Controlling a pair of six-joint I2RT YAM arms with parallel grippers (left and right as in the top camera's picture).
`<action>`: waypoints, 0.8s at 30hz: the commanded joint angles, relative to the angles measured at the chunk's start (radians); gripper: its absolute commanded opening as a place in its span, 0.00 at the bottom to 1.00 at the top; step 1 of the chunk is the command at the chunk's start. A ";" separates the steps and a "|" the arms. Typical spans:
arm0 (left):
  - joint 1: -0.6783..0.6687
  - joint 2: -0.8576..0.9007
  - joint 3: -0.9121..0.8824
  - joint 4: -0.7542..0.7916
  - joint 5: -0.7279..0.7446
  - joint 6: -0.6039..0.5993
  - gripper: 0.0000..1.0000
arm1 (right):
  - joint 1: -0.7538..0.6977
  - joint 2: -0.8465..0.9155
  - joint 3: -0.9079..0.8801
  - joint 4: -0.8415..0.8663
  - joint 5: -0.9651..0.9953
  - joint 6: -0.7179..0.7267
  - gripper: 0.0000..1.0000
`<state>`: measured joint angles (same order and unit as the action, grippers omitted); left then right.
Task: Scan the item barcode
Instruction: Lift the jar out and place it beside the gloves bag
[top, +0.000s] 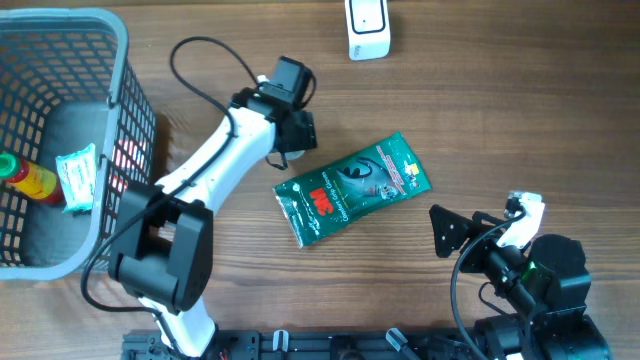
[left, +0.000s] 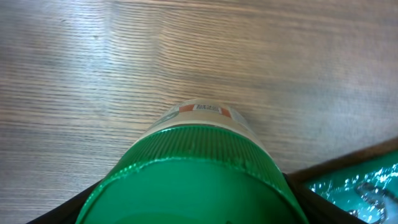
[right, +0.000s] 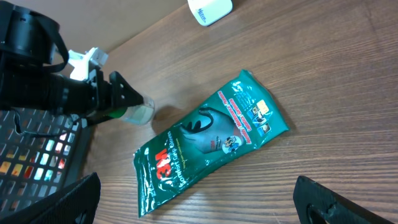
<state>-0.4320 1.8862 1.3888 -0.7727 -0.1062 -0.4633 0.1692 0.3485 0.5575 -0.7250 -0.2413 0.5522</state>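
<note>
Wooden worktop (top: 520, 110) carries a grey basket (top: 120, 60) at the left and a green packet (top: 350, 188) in the middle. 1 green-capped bottle (left: 199, 162) sits between the left hand's (right: 124, 99) fingers, just left of the packet; whether they clamp it I cannot tell. Right hand (right: 199, 208) is spread apart, empty, well away from the bottle.
</note>
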 joint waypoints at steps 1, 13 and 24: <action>-0.050 0.019 0.010 -0.003 -0.071 0.034 0.77 | 0.000 -0.005 0.001 0.005 0.016 0.005 1.00; -0.055 0.026 0.000 -0.005 -0.060 0.011 0.80 | 0.000 -0.005 0.001 0.005 0.016 0.005 1.00; -0.053 -0.087 0.161 -0.176 -0.085 0.012 1.00 | 0.000 -0.005 0.001 0.005 0.016 0.005 1.00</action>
<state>-0.4908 1.8957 1.4109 -0.8635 -0.1539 -0.4530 0.1692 0.3485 0.5575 -0.7250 -0.2413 0.5522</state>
